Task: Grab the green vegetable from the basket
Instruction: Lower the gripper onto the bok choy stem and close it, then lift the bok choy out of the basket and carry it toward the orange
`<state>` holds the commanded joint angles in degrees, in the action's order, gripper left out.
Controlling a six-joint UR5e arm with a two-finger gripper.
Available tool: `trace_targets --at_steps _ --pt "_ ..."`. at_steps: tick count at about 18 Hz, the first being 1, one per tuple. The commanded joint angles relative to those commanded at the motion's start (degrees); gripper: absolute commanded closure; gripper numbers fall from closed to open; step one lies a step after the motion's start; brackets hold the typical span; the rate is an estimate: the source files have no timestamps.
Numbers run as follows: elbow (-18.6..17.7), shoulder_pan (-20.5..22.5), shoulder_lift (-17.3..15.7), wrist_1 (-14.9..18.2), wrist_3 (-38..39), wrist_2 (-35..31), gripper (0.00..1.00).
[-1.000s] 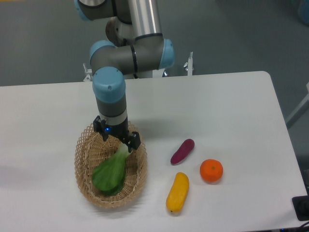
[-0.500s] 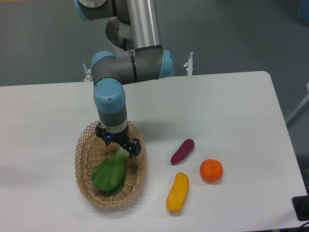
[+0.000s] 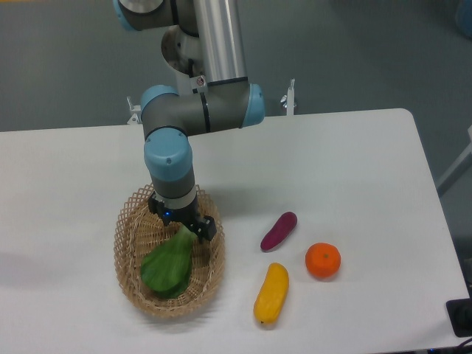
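The green vegetable (image 3: 168,265) lies in the tan wicker basket (image 3: 124,247) at the front left of the table, leaves toward the front and stalk toward the back right. My gripper (image 3: 183,223) points straight down into the basket over the stalk end. Its two fingers stand spread on either side of the stalk, one at the left and one at the right (image 3: 207,227). The stalk tip is hidden under the gripper. The jaws look open and not closed on the stalk.
A small purple eggplant (image 3: 279,230), an orange (image 3: 323,260) and a yellow oblong fruit (image 3: 271,293) lie on the white table to the right of the basket. The arm's elbow joints hang over the back of the basket.
My gripper has moved down into the basket, and its fingers now sit lower around the vegetable's stalk. The vegetable and the other produce have not moved.
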<state>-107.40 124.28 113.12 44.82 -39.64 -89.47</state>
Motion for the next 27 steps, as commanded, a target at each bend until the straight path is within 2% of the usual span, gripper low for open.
trace_targets --at_steps 2,3,5,6,9,16,21,25,27 --pt "0.0 -0.18 0.0 0.0 -0.09 0.09 0.21" --pt "0.0 -0.18 0.0 0.0 -0.09 0.0 0.35" --pt "0.17 -0.18 -0.26 0.0 -0.44 0.09 0.57" --pt "0.18 -0.18 -0.44 0.0 -0.53 0.09 0.63" --pt "0.18 -0.09 -0.53 0.0 -1.05 0.09 0.72" --pt "0.62 0.0 -1.76 -0.09 -1.93 0.18 0.75" --pt "3.25 0.35 -4.12 0.96 -3.77 0.35 0.75" --pt "3.95 2.28 -6.85 1.14 -7.11 0.61 0.75" --pt "4.74 3.68 -7.03 1.23 -8.08 0.79 0.75"
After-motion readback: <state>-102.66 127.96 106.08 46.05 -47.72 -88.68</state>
